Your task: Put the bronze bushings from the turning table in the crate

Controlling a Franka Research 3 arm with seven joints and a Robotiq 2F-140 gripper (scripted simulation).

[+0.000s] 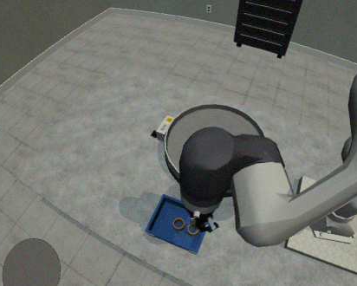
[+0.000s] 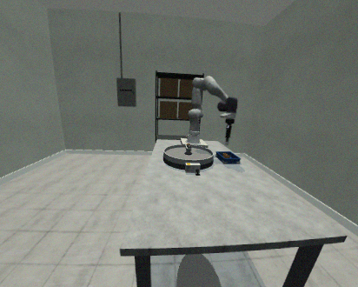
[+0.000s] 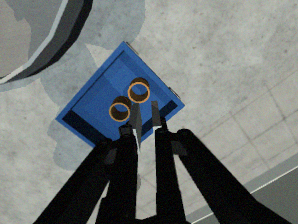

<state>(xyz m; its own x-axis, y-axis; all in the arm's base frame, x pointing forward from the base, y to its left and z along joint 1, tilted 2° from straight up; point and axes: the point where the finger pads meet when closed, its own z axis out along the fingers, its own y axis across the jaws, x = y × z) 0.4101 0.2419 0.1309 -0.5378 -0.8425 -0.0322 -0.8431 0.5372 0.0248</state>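
Two bronze bushings lie side by side in the blue crate (image 3: 120, 100), one (image 3: 121, 111) to the left and one (image 3: 139, 91) further back; they also show in the top view (image 1: 178, 224) (image 1: 192, 230). My gripper (image 3: 146, 111) hangs well above the crate, its fingers narrow with nothing between them. It also shows in the exterior view (image 2: 227, 139), high over the crate (image 2: 228, 159). The turning table (image 1: 213, 125) is partly hidden by my arm. A small dark centre post stands on it in the exterior view.
A small control box (image 1: 165, 126) with a yellow label sits at the turning table's left rim. The arm's base plate (image 1: 330, 225) is to the right of the crate. A dark shelf (image 1: 265, 23) stands at the far wall.
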